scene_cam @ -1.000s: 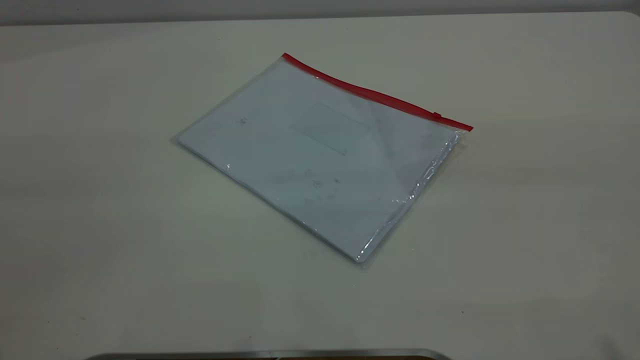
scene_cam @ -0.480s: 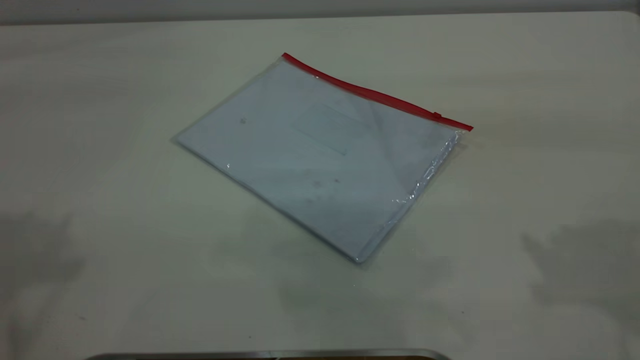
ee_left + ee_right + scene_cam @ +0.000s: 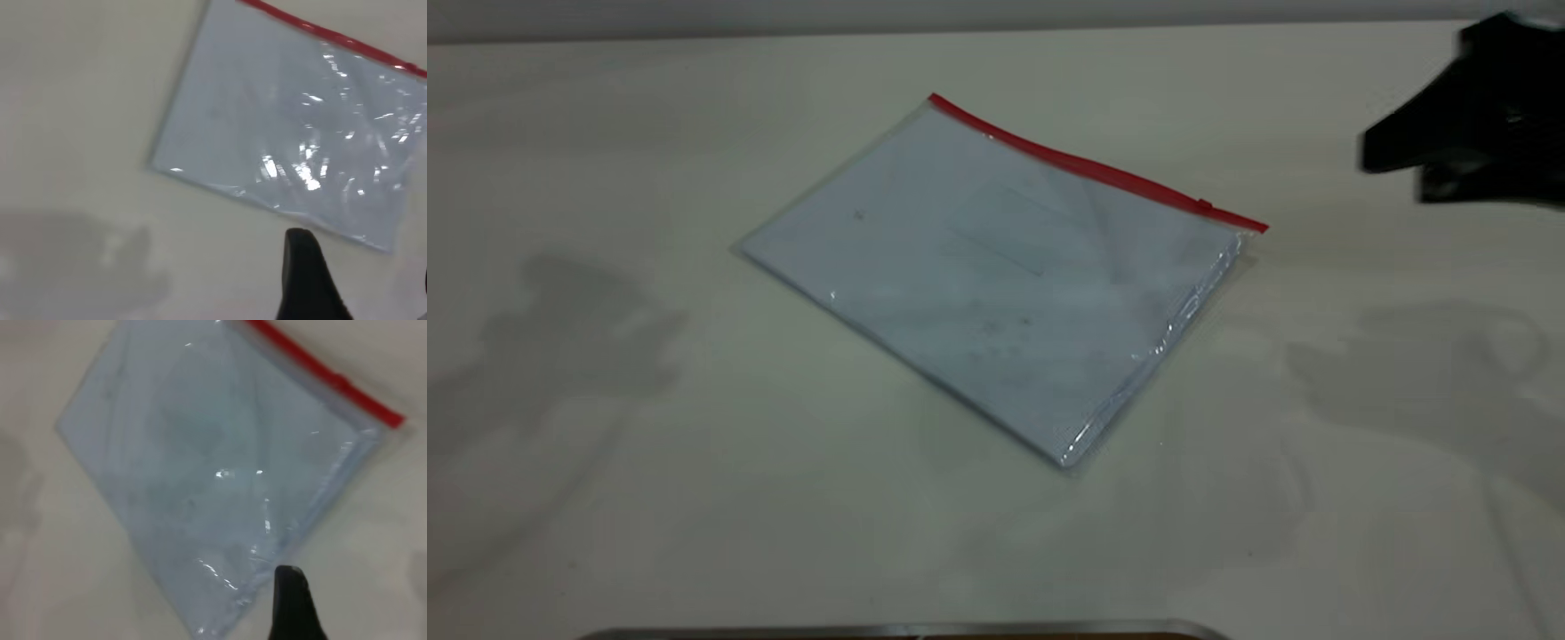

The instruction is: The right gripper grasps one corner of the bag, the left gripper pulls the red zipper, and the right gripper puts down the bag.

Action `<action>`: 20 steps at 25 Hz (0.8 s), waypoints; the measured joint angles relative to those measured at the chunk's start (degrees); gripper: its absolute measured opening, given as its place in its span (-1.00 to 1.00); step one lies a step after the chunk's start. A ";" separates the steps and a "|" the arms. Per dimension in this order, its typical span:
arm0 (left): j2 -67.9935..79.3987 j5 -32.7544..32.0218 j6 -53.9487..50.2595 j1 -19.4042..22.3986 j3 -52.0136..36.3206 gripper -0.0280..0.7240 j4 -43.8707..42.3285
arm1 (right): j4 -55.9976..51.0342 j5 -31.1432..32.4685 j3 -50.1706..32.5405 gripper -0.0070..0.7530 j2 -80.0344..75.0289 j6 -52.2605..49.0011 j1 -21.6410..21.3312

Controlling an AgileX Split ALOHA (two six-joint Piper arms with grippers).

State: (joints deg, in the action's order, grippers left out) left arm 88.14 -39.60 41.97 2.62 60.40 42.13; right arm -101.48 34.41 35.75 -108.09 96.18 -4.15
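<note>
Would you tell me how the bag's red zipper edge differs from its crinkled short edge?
The red zipper is opaque, straight and carries a small slider tab; the crinkled short edge is clear, glossy and wrinkled. The zipper runs along a long side, the crinkled edge along a short one. They meet at the corner.

The bag [image 3: 996, 276] is clear, glossy plastic, crinkled along its short edge and catching glints of light, with white paper showing through. The red zipper [image 3: 1094, 169] looks like smooth plastic. The table [image 3: 649, 498] is matt, pale and smooth.
</note>
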 joint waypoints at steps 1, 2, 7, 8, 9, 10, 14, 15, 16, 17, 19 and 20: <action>1.40 0.12 1.04 -0.26 0.11 0.36 1.36 | -0.11 0.77 1.95 0.40 -2.96 0.37 0.00; 2.59 0.39 1.95 -0.78 0.23 0.36 2.26 | -0.17 1.24 3.72 0.40 -5.42 0.90 0.00; 5.71 4.17 4.37 -5.30 0.47 0.36 3.86 | -0.62 2.54 14.23 0.40 -18.44 2.14 0.00; 5.98 4.83 4.39 -6.05 0.47 0.36 3.92 | -0.62 2.59 16.12 0.40 -20.64 2.21 0.00; 6.27 5.11 4.44 -6.89 0.47 0.36 3.98 | -0.44 2.59 17.65 0.40 -22.30 2.25 0.00; 6.42 5.43 4.44 -7.60 0.47 0.36 4.04 | -0.01 2.59 19.47 0.40 -24.14 2.28 0.00; 7.10 6.35 4.44 -9.42 0.47 0.36 4.19 | 1.87 5.96 25.56 0.40 -30.35 1.73 0.00; 7.10 6.67 4.44 -9.52 0.47 0.36 4.21 | 1.94 7.10 26.86 0.40 -31.78 1.41 0.00; 7.10 6.91 4.44 -9.58 0.47 0.36 4.32 | 1.99 8.20 27.86 0.40 -32.88 1.16 0.00; 7.10 7.08 4.44 -9.63 0.47 0.36 4.32 | 1.99 8.93 28.94 0.40 -34.08 0.98 0.00; 7.10 7.20 4.44 -9.63 0.47 0.36 4.32 | 1.92 9.72 30.69 0.40 -36.09 0.43 0.00; 7.10 7.20 4.44 -9.63 0.47 0.36 4.32 | 1.87 10.16 31.17 0.40 -36.74 -0.20 0.00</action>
State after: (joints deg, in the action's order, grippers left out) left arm 95.24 -32.39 46.42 -7.01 60.87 46.45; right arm -99.61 44.58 66.91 -144.84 95.97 -4.15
